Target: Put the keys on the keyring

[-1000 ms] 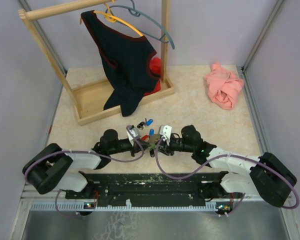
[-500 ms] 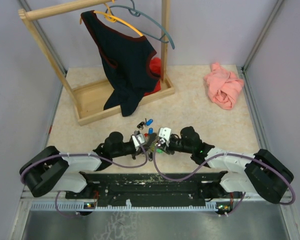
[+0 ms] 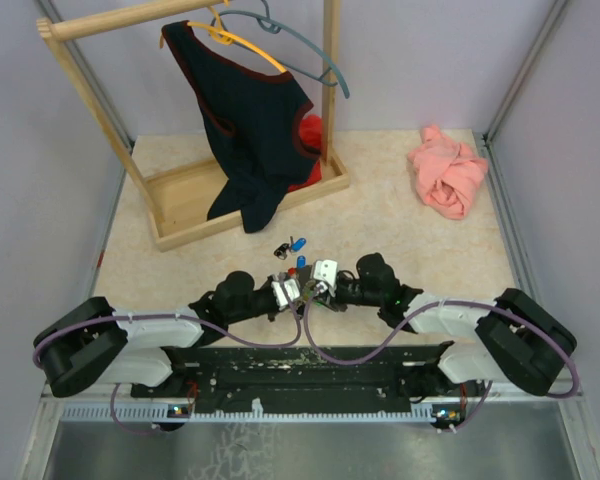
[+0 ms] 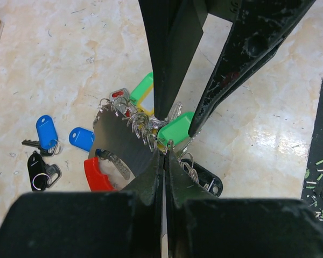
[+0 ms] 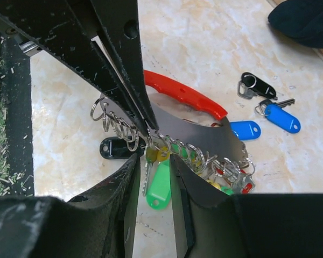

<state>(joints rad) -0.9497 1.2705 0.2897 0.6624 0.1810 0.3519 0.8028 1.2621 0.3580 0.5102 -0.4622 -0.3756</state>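
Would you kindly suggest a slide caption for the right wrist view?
Shut left gripper pinches the loaded keyring while the right gripper straddles a green key tag.

The scene is lit brightly and evenly from above, and the pale table [image 3: 410, 240] is rendered without harsh contrast. Only soft shadows are cast beneath the arms and the dark garment [image 3: 250, 130], whose folds are largely lost in blackness. In the left wrist view a glossy sheen is seen on the tabletop at the right. The fingers [image 4: 145, 183] of the left gripper [image 4: 164, 155] are blurred in the near foreground, while the keys [image 4: 142, 121] are held sharp.
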